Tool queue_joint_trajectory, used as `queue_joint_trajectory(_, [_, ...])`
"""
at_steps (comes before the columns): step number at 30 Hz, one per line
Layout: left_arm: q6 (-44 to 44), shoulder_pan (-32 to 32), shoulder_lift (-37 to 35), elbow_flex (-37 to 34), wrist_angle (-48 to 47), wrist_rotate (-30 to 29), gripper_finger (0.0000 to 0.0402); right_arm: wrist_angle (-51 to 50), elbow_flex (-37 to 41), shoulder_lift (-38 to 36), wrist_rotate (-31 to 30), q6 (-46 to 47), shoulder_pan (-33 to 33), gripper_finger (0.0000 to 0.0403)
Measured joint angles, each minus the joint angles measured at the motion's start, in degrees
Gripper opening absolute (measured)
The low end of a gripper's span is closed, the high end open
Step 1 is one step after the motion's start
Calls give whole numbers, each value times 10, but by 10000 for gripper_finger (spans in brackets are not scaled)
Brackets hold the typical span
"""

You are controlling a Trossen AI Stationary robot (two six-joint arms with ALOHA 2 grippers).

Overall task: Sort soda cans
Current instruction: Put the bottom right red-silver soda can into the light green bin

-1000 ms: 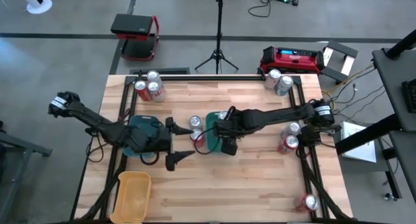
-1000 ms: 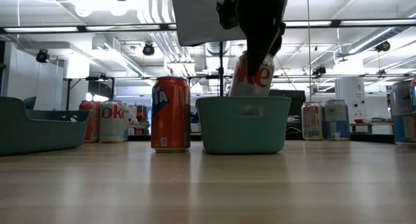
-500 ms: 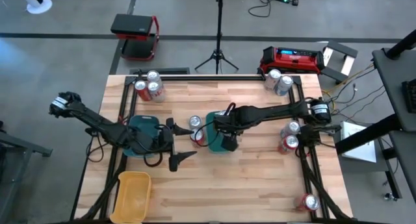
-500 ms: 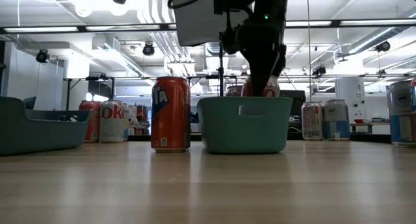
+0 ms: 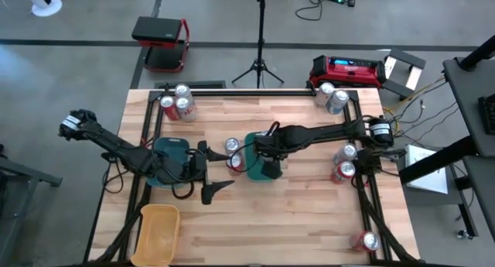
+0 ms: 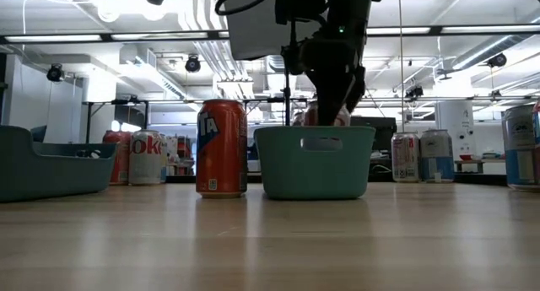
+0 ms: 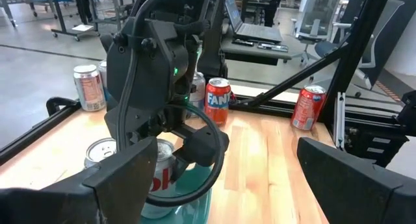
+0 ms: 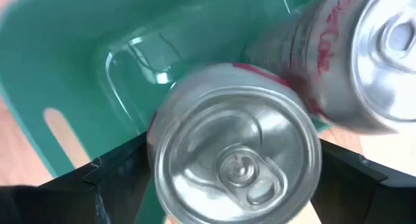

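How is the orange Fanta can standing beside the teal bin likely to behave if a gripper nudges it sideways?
The orange Fanta can stands upright, tall for its base, so a high push would probably tip it. Once down, its round body would likely roll. Its smooth metal skin looks slippery, so it may slide on the wooden table.

Right gripper (image 6: 333, 97) lowers a can (image 6: 321, 115) into teal bin (image 6: 314, 163).

Dark jointed arms (image 5: 325, 132), black looping cables (image 7: 195, 156), green status light
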State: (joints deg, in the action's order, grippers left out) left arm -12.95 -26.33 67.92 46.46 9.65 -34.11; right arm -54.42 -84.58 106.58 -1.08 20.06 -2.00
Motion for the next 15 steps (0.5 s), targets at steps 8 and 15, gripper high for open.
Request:
queue_joint_trajectory(8, [0, 0, 0, -1, -8, -3, 355, 0, 0, -27, 0, 10, 0, 359])
queue_joint_trajectory(15, [-9, 0, 2, -1, -31, -14, 355, -36, 0, -104, -1, 25, 3, 358])
